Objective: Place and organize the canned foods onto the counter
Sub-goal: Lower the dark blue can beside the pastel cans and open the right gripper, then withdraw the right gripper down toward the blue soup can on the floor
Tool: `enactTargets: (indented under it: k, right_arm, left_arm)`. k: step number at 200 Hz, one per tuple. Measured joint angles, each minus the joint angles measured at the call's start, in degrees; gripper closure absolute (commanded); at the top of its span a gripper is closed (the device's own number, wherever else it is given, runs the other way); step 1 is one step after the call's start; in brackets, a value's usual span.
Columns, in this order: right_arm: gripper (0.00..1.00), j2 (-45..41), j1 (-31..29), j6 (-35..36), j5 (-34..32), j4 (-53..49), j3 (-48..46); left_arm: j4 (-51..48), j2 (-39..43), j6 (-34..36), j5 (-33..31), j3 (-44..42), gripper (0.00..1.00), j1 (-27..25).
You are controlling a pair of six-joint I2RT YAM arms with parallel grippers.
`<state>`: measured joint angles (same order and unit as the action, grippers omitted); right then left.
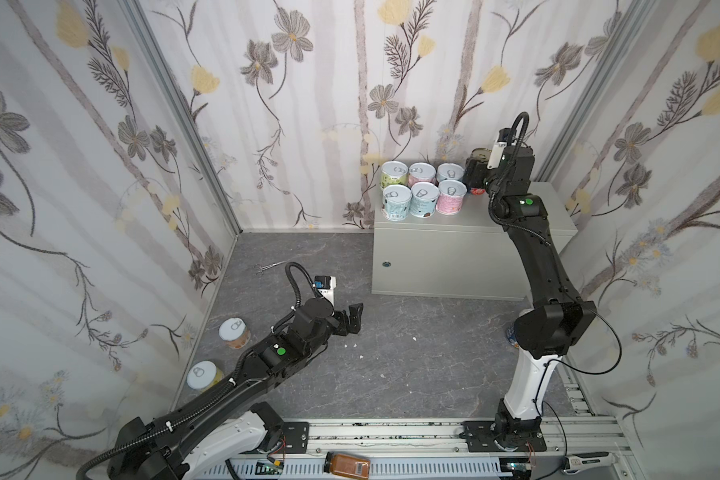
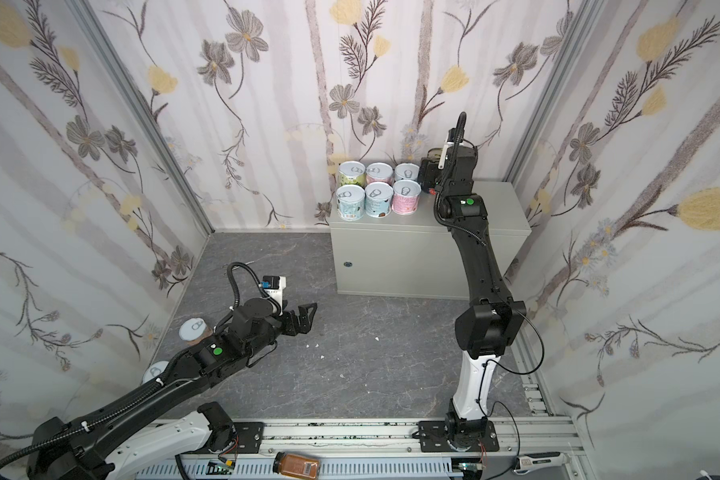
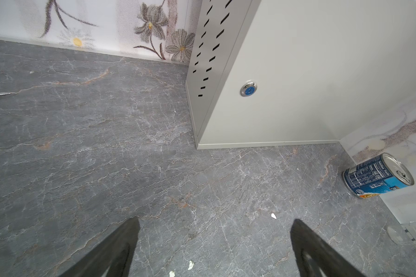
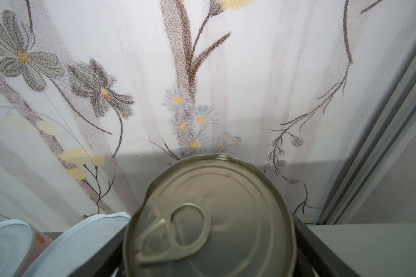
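The right claw (image 4: 208, 242) sits around the tall can (image 4: 226, 191) at the back of the counter (image 1: 560, 212), one finger on each side of the silver pull-tab lid. The right wrist view does not show whether the fingers press the can or have let it go, and the can's base is hidden, so whether it rests flat cannot be told either. The step in hand looks like setting this can down at the end of the back row. The six short cans (image 1: 422, 189) stand in two rows of three just beside the claw on its left, with the nearest blue rim (image 4: 82, 239) close against that finger. The wall is straight ahead of the claw and the bare counter top is on its right. To do this well, the can's weight should be fully on the counter before the fingers part. They should spread only enough to clear the lid, since a wide swing on the left would likely push the neighbour out of line. The claw should then rise and draw back without dragging the rim. Far behind and below, the left claw (image 3: 216, 221) hangs empty over the floor, fingers wide apart. Two short cans (image 1: 234, 332) and a blue can (image 3: 378, 176) wait on the floor.
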<state>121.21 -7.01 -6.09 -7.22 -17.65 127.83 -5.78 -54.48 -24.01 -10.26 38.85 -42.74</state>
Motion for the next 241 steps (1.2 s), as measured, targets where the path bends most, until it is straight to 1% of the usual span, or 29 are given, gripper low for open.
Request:
enactTargets:
  k: [64,106,122,140,183,208,241]
  right_arm:
    - [0.1,-2.91,-0.04,0.15,-0.02,-0.04,0.11]
    - [0.08,-7.28,-0.39,0.11,-0.87,-0.92,0.09]
    - [0.07,-9.94,-0.92,0.11,-1.73,-1.01,-1.55]
    - [0.07,-14.56,-1.6,-0.11,-2.43,-0.76,-6.34]
    - [0.06,-28.28,-1.88,-3.02,-5.05,0.5,-21.7]
    - [0.07,-35.85,-1.88,-5.07,-5.77,1.38,-30.08]
    - [0.04,-44.5,-1.92,-6.47,-7.93,2.89,-42.69]
  left_arm:
    - [0.02,0.33,0.0,0.0,-0.02,0.0,-0.02]
    - [0.04,1.64,0.0,-0.04,-1.07,0.0,-0.02]
    - [0.02,2.36,-0.02,-0.07,-1.46,0.0,-0.02]
    - [0.02,3.32,-0.11,-0.09,-1.88,0.0,-0.02]
    - [0.07,6.54,-0.57,-0.7,-4.48,0.0,-0.15]
    - [0.04,7.26,-1.4,-0.92,-5.75,0.0,-0.35]
    - [0.07,7.19,-1.95,-1.62,-6.21,0.0,-0.9]
